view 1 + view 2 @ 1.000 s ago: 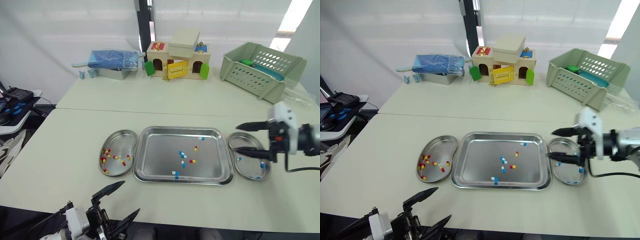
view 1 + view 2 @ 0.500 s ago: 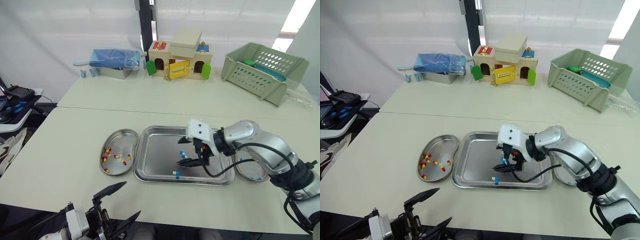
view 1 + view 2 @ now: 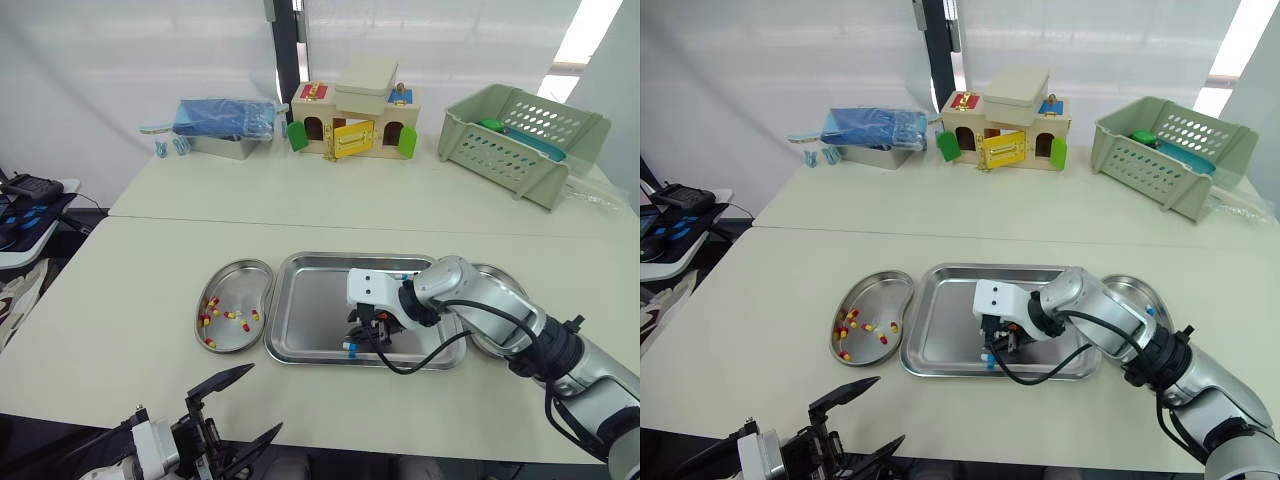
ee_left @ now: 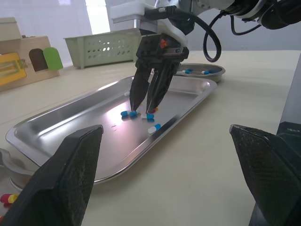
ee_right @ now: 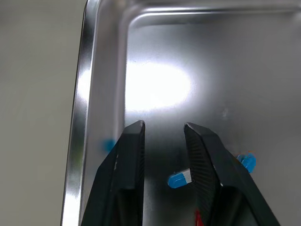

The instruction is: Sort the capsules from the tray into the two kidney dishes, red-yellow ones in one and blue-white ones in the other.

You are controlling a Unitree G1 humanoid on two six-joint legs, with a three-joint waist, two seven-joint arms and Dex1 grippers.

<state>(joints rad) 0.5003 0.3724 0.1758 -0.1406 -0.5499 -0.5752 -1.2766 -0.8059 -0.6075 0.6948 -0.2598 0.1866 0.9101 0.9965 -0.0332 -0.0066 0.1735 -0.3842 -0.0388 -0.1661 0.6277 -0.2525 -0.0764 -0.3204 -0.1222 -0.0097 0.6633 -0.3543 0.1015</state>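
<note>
The steel tray (image 3: 310, 300) lies mid-table with a few capsules in it. To its left, a kidney dish (image 3: 243, 275) holds several red-yellow capsules (image 3: 210, 318). The kidney dish (image 3: 1137, 291) to its right holds blue-white ones and is partly hidden by my right arm. My right gripper (image 3: 359, 340) points down into the tray's front part, open narrowly. A blue-white capsule (image 5: 180, 179) lies between its fingers (image 5: 130, 155), and others lie close by (image 4: 154, 128). My left gripper (image 3: 260, 398) hovers wide open off the table's front edge.
At the back of the table stand a wooden toy house (image 3: 352, 110), a green slotted basket (image 3: 525, 135) and a metal box with a blue wrap (image 3: 222, 125). A side desk with devices (image 3: 25, 200) is at the far left.
My right gripper swung from above the right dish to the tray, then dropped to the tray's front part with its fingers narrowed. The left gripper stayed put.
</note>
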